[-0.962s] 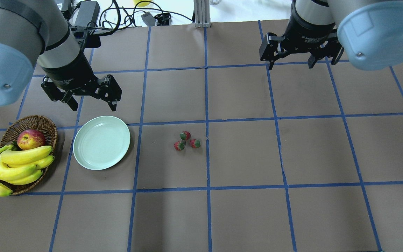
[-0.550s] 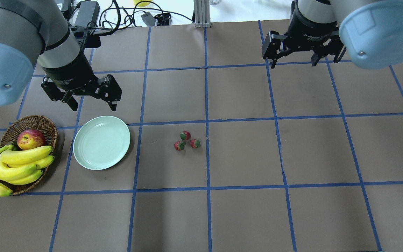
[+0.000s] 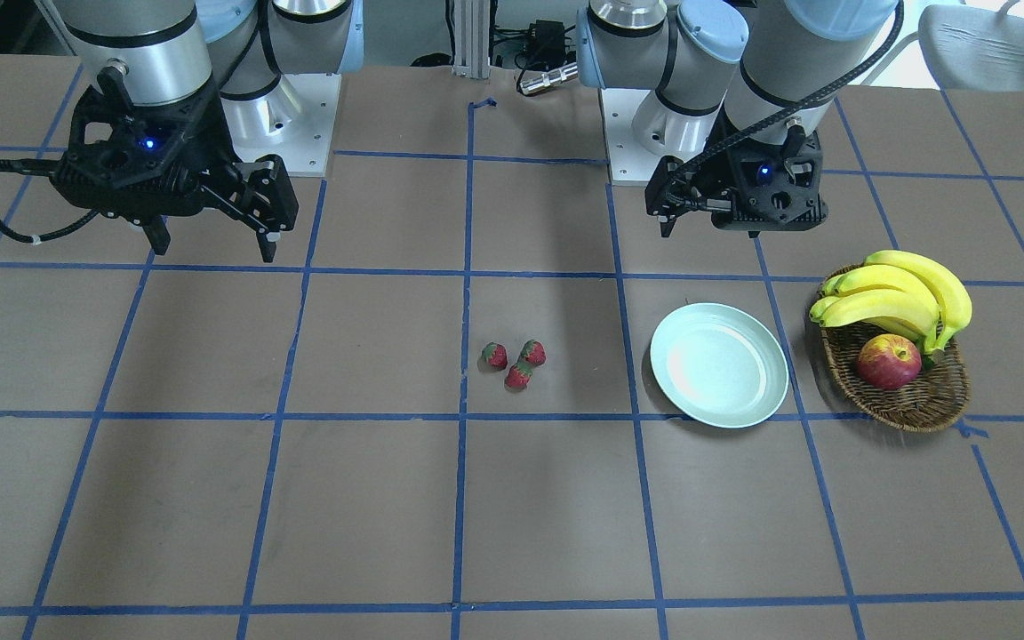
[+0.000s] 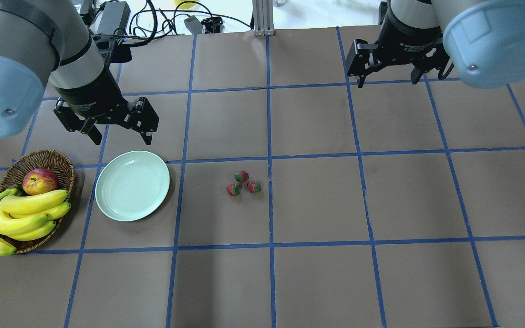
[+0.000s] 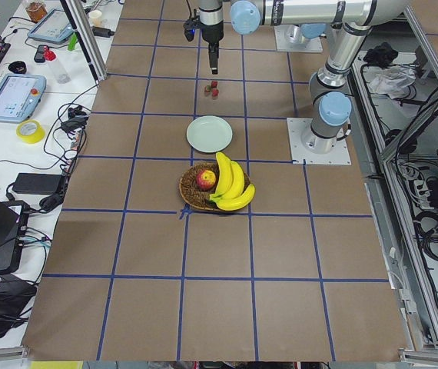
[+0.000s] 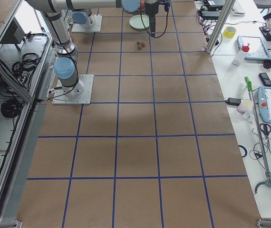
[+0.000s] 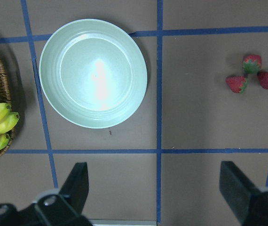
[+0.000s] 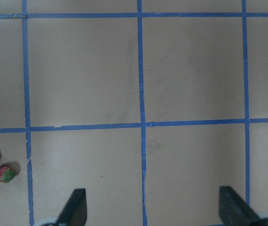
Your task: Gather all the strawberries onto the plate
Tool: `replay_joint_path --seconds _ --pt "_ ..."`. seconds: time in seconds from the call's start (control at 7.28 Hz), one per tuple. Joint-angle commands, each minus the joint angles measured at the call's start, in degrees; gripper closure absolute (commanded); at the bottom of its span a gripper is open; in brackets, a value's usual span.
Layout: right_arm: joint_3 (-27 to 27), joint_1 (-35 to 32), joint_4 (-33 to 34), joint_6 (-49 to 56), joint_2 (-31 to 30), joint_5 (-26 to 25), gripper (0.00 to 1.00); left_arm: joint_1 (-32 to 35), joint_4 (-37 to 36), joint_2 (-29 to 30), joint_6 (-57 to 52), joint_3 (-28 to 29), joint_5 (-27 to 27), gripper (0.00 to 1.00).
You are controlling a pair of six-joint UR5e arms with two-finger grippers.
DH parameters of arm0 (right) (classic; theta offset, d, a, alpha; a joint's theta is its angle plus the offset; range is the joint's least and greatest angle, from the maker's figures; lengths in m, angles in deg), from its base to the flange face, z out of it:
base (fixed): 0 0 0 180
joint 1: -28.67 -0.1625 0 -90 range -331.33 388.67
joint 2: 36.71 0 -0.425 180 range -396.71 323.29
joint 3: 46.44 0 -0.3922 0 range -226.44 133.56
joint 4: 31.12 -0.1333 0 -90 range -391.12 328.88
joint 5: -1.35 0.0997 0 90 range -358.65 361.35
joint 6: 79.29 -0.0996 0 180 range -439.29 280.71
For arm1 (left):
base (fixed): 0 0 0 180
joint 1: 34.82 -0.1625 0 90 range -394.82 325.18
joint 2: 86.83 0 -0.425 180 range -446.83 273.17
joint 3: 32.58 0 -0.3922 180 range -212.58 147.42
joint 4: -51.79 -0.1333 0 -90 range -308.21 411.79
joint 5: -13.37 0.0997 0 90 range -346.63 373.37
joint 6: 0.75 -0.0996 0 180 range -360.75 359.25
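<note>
Three small red strawberries (image 4: 241, 176) with green caps lie close together near the table's middle; they also show in the front view (image 3: 518, 376), the left wrist view (image 7: 236, 84) and the right wrist view (image 8: 5, 173). The mint-green plate (image 4: 132, 186) is empty, to their left, and is also in the front view (image 3: 719, 364) and the left wrist view (image 7: 93, 73). My left gripper (image 4: 121, 135) hovers open and empty just beyond the plate. My right gripper (image 4: 388, 82) is open and empty, high over the far right squares, far from the strawberries.
A brown wicker basket (image 4: 57, 157) with a bunch of bananas (image 4: 21, 214) and a red-yellow apple (image 4: 40, 181) stands left of the plate. Cables and a power brick (image 4: 116, 13) lie past the far edge, beside a metal post (image 4: 262, 18).
My right gripper has moved toward the table's far edge and a little to the right, staying open. The left gripper, strawberries and plate have not moved.
</note>
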Motion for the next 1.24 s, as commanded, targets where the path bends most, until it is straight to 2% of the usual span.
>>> replay_joint_path --seconds 0.0,0.55,0.69,0.82,1.1 --pt "0.0 0.0 0.0 -0.1 0.0 0.0 0.00 0.0 0.0 0.0 0.0 0.0 -0.1 0.00" --pt "0.3 1.7 0.0 -0.1 0.4 1.7 0.00 -1.0 -1.0 0.9 0.6 -0.1 -0.1 0.00" --pt "0.3 1.8 0.0 -0.1 0.4 1.6 0.00 -1.1 -4.1 2.4 1.4 -0.6 -3.1 0.00" --pt "0.1 1.8 -0.2 -0.1 0.3 1.6 0.00 -0.9 -6.3 4.3 4.7 -2.7 -10.7 0.00" --pt "-0.1 1.7 -0.2 -0.1 0.2 1.6 0.00 1.5 -17.6 5.2 8.4 -10.3 -11.6 0.00"
